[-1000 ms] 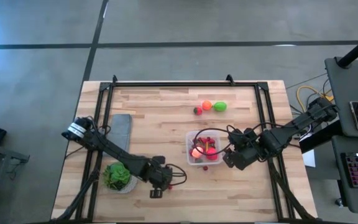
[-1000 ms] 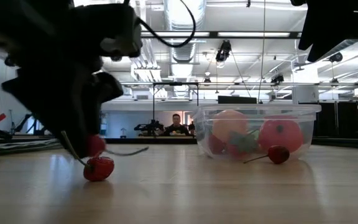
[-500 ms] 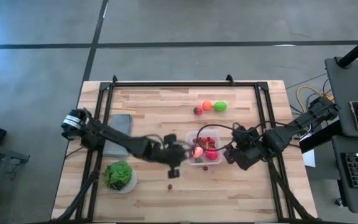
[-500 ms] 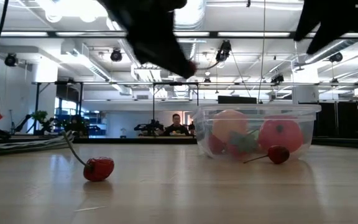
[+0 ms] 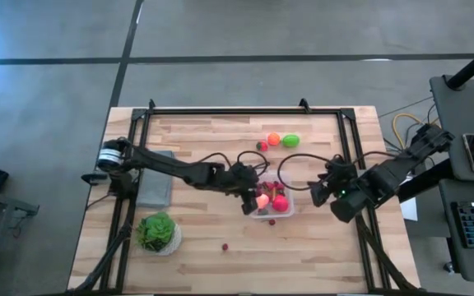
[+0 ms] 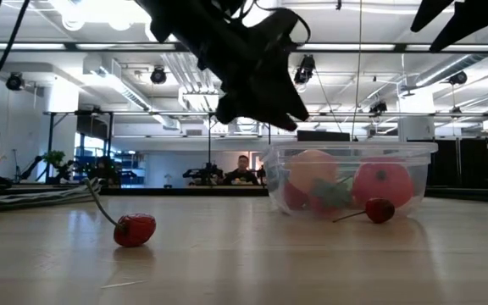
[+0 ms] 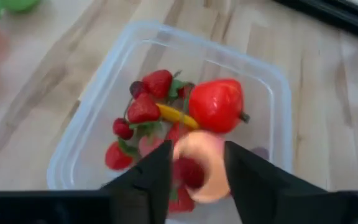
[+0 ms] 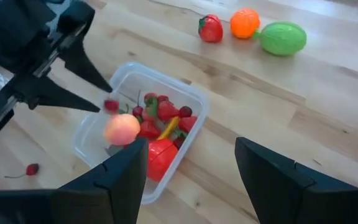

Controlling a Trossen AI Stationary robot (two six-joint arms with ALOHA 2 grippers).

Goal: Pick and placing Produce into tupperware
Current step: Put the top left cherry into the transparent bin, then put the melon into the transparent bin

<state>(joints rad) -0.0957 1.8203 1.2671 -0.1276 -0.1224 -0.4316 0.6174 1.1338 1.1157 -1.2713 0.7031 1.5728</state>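
Our left gripper (image 5: 252, 200) has swung from the front edge to above the tupperware (image 5: 285, 212), right of the tabletop's centre, jaws parted over a falling cherry (image 8: 110, 105). We keep the right gripper (image 5: 320, 193) open near the right edge; one cherry (image 5: 225, 246) lies near the front.

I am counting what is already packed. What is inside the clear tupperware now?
Inside the tupperware are a big red fruit, a peach-pink one, strawberries, small dark berries and a yellow piece. The left gripper covers part of the pile.
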